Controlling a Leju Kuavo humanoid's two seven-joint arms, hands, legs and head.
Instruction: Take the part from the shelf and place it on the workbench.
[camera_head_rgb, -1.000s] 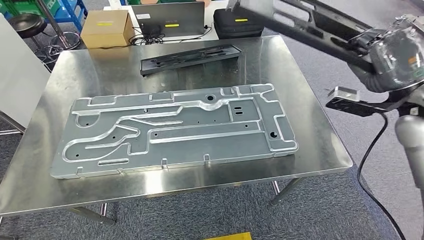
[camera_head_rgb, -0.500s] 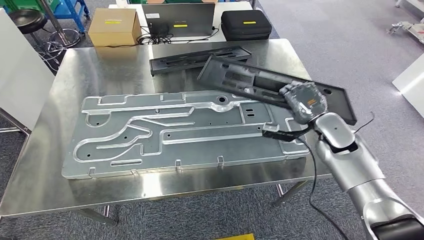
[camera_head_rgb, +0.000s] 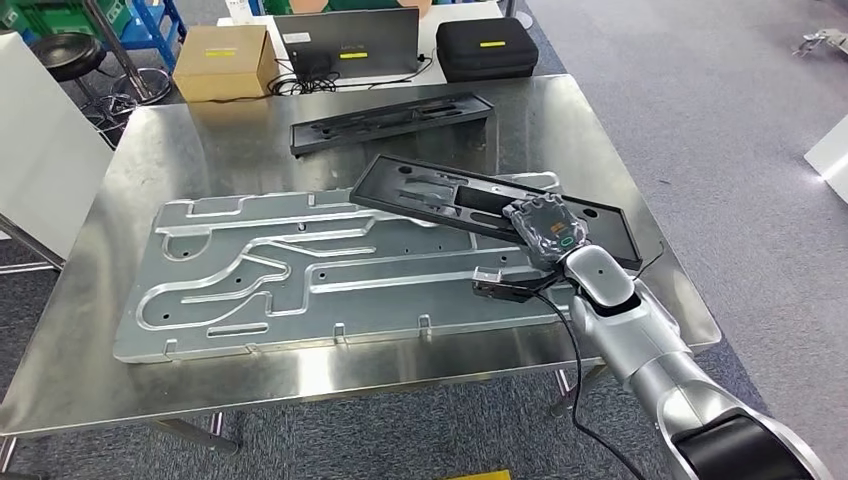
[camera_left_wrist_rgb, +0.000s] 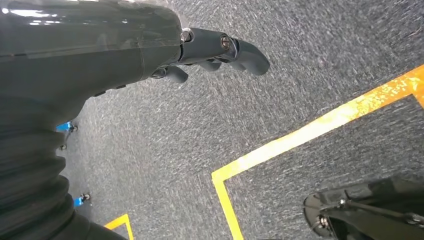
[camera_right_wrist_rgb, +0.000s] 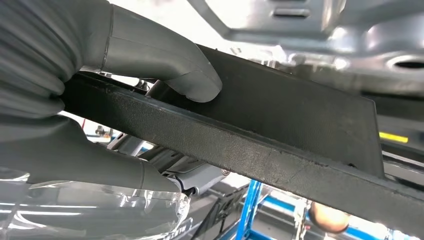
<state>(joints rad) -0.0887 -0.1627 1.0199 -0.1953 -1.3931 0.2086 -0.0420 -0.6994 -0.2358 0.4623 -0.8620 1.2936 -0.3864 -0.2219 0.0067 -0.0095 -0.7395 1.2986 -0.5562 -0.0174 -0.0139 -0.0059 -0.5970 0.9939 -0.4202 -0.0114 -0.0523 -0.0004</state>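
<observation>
Workbench (camera_head_rgb: 150, 370): steel, silver plate (camera_head_rgb: 300, 270) at centre.
Right hand (camera_head_rgb: 543, 228): grips black part (camera_head_rgb: 440, 195), 3 o'clock.
Left hand (camera_left_wrist_rgb: 220, 50): fingers apart, holding nothing, over grey carpet (camera_left_wrist_rgb: 300, 60).

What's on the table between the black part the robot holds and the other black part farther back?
Bare steel table, seen in the head view.

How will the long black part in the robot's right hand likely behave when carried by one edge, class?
The black part looks rigid: it spans straight from the right hand without sagging. Probably light, since one hand carries it. Being long, it may swing or tilt.
</observation>
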